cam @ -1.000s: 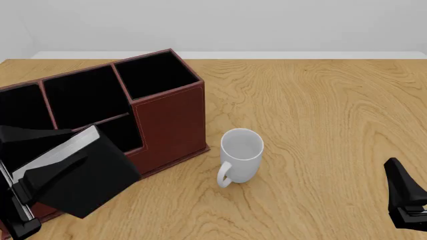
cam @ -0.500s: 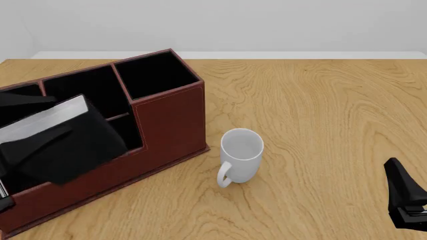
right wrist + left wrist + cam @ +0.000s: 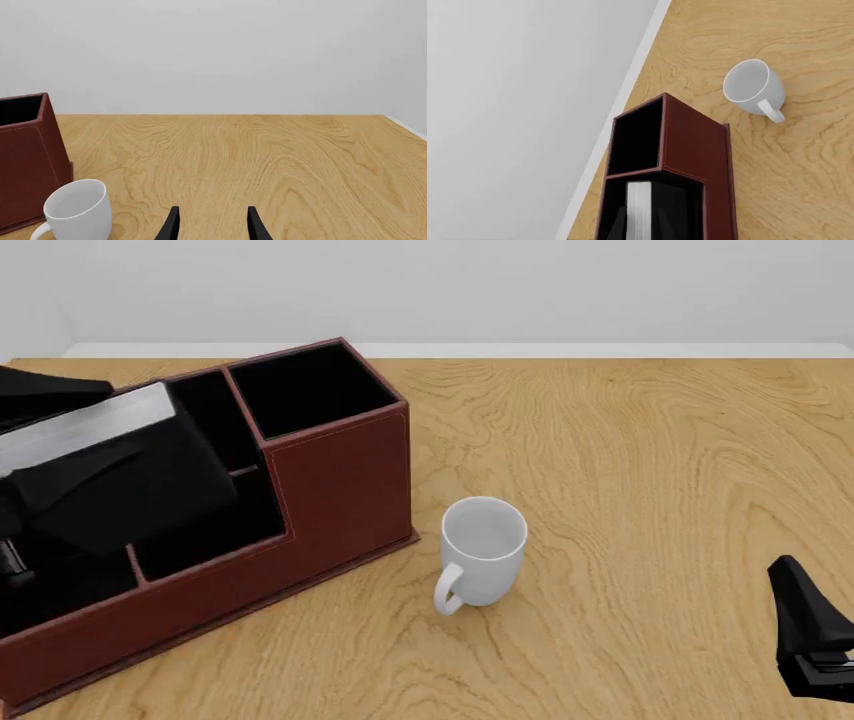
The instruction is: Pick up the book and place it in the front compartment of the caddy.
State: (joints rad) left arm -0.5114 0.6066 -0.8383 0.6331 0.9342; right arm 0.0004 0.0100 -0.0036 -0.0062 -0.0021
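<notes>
My left gripper [image 3: 114, 462] is shut on the black book [image 3: 167, 495], whose white page edge [image 3: 87, 425] faces up and away. It holds the book tilted above the middle section of the reddish-brown caddy [image 3: 340, 480]. The book hides much of that section's black-lined slots; part of the near slot [image 3: 214, 532] shows below it. In the left wrist view the book [image 3: 639, 210] hangs over a black slot of the caddy [image 3: 694, 150]. My right gripper [image 3: 213, 226] is open and empty, low at the near right [image 3: 811, 640].
A white mug [image 3: 481, 550] stands upright on the wooden table just right of the caddy's end wall; it also shows in the left wrist view [image 3: 752, 89] and the right wrist view [image 3: 77, 210]. The caddy's square end compartment [image 3: 314, 390] is open.
My left gripper has carried the book up and away from the caddy's near left corner to above its middle section. The right arm and the mug have not moved.
</notes>
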